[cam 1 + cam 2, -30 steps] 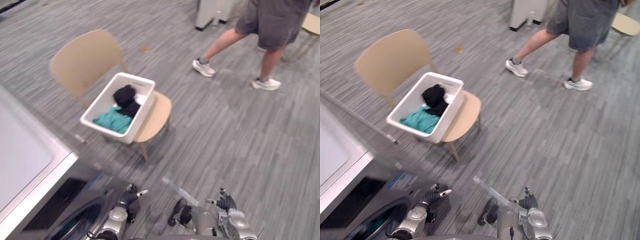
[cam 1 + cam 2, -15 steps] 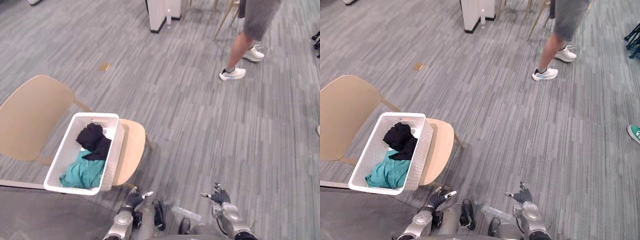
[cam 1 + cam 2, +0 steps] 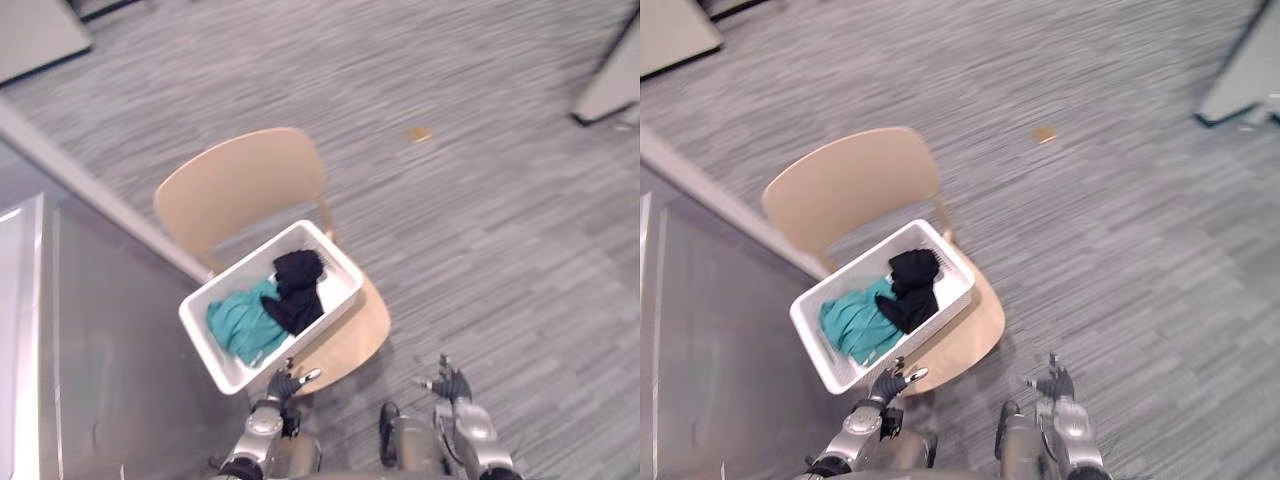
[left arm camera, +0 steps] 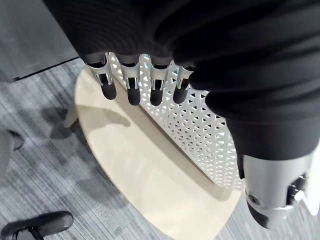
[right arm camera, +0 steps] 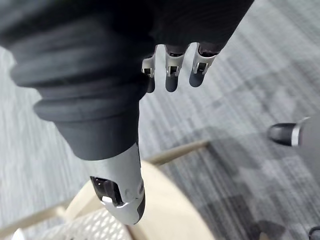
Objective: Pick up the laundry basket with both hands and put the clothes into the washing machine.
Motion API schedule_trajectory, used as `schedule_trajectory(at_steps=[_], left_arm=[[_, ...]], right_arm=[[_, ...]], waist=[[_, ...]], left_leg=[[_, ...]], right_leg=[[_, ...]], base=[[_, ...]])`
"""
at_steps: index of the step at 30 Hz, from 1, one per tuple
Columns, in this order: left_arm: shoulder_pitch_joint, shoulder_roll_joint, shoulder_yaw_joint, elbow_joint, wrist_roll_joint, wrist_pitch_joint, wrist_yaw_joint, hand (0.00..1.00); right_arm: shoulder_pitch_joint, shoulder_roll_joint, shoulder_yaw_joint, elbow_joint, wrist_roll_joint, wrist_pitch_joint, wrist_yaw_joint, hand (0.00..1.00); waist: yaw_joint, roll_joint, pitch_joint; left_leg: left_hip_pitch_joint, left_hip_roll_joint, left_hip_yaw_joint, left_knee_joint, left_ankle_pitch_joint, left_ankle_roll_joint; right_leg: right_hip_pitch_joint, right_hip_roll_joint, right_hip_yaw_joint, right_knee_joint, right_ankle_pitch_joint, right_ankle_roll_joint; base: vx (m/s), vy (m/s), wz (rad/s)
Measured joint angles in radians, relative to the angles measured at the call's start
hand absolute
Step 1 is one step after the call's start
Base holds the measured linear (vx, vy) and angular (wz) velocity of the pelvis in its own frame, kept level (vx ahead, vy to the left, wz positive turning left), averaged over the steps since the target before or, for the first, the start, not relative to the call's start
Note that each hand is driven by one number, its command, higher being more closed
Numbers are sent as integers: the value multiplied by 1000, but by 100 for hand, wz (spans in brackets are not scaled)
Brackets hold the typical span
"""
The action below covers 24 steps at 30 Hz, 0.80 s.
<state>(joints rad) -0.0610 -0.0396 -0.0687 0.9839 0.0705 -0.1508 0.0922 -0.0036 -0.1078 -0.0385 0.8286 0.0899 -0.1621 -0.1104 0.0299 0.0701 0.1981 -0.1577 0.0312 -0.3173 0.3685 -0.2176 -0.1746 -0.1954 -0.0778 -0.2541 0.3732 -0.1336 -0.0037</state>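
Note:
A white laundry basket point(image 3: 208, 350) lies askew on the seat of a tan chair point(image 3: 240, 185), in front of me. Inside it a teal garment point(image 3: 240, 322) lies beside a black one point(image 3: 298, 290). My left hand point(image 3: 283, 384) hangs open just below the basket's near corner, touching nothing. In the left wrist view its relaxed fingers point(image 4: 130, 90) hang over the basket's mesh wall point(image 4: 200, 135) and the chair seat point(image 4: 140, 165). My right hand point(image 3: 449, 384) is open and low over the floor, to the right of the seat. In the right wrist view its fingers point(image 5: 171, 75) are straight.
A large grey appliance panel point(image 3: 90, 340) with a pale edge fills the left side, close beside the chair. A white piece of furniture point(image 3: 610, 85) stands at the far right. A small tan scrap point(image 3: 418, 133) lies on the grey carpet.
The camera has swung round, so the chair and basket now sit in the middle and the walking person is out of the picture. Both hands stay low and open.

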Motion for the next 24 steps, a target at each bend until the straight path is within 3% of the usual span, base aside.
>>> schedule_trajectory(at_steps=[3,5,6,7,8,9,11,12,14,15,17,18,21,22,24], left_arm=[[30,11,-5,1,-6,-1,0,0],[57,22,-5,2,-20,-4,1,0],[58,25,-5,4,-20,-4,1,0],[64,27,-5,9,-20,-3,1,0],[65,41,-2,14,-20,-4,1,0],[65,75,-2,17,-20,-7,1,0],[70,112,-2,27,-19,-6,1,0],[77,129,-1,33,-19,-6,1,0],[83,134,1,35,-19,-6,3,0],[85,136,-1,43,-19,-6,3,0],[88,140,-17,48,-18,-8,2,0],[90,143,-18,49,-17,-7,0,0],[90,143,-18,46,-8,-10,-1,0],[89,144,-18,46,-8,-13,-2,0],[90,165,-19,45,-7,-15,-5,0]], right_arm=[[0,-6,-3,-1,0,-14,-3,0],[-10,-19,-4,-22,-1,-24,-18,0],[-8,-20,-4,-34,-2,-24,-22,0],[3,-24,-10,-71,-10,-24,-24,0],[15,-22,-26,-120,-35,-23,-35,0],[26,1,-24,-165,-79,-19,-45,0],[31,24,-23,-214,-149,-17,-58,0],[23,23,-21,-248,-186,-18,-63,0],[11,17,-19,-295,-231,-16,-66,0],[6,8,-5,-342,-272,-12,-66,0],[17,-4,32,-410,-325,-9,-66,0],[38,-8,51,-459,-355,-9,-64,0],[50,-25,73,-485,-396,-10,-61,0],[46,-40,94,-485,-408,-12,-59,0],[20,-60,133,-481,-415,-16,-49,0]], waist=[[15,-16,-5],[16,-16,-14],[11,-18,-18],[-3,-17,-21],[-9,-24,-30],[-10,-64,-40],[-7,-109,-58],[-4,-117,-63],[-3,-115,-61],[-1,-97,-60],[-12,-95,-58],[-21,-95,-56],[-23,-92,-54],[-20,-89,-53],[-16,-123,-63]], left_leg=[[-22,39,247,-101,69,56],[-35,59,484,-159,149,103],[-39,64,540,-159,180,130],[-34,75,625,-167,209,160],[-12,51,621,-208,206,168],[-9,29,602,-232,214,178],[-8,6,592,-232,214,178],[0,-5,594,-232,213,180],[18,-19,596,-238,209,185],[49,-26,593,-264,183,217],[73,-45,574,-292,174,216],[82,-54,547,-298,172,219],[82,-58,484,-300,175,215],[73,-61,450,-300,187,196],[50,-81,417,-298,199,180]], right_leg=[[116,-13,-135,-77,0,0],[153,-28,-229,-107,-7,-10],[159,-35,-259,-112,-12,-16],[178,-40,-295,-116,-26,4],[194,-48,-298,-123,-29,10],[202,-57,-297,-136,-31,18],[212,-76,-291,-141,-39,38],[214,-90,-288,-127,-43,44],[203,-118,-273,-72,-53,64],[171,-140,-240,29,-65,81],[113,-174,-176,188,-65,75],[60,-171,-72,265,-84,65],[47,-123,77,187,-129,98],[53,-107,118,98,-130,110],[58,-114,121,-32,-86,103]], base=[[160,-180,156],[114,-39,101],[108,40,94],[115,115,111],[184,198,117],[132,178,83],[98,116,33],[59,100,10],[-4,100,-9],[-61,143,-9],[-53,113,16],[3,39,49],[42,-10,69],[53,-65,79],[69,-114,80]])
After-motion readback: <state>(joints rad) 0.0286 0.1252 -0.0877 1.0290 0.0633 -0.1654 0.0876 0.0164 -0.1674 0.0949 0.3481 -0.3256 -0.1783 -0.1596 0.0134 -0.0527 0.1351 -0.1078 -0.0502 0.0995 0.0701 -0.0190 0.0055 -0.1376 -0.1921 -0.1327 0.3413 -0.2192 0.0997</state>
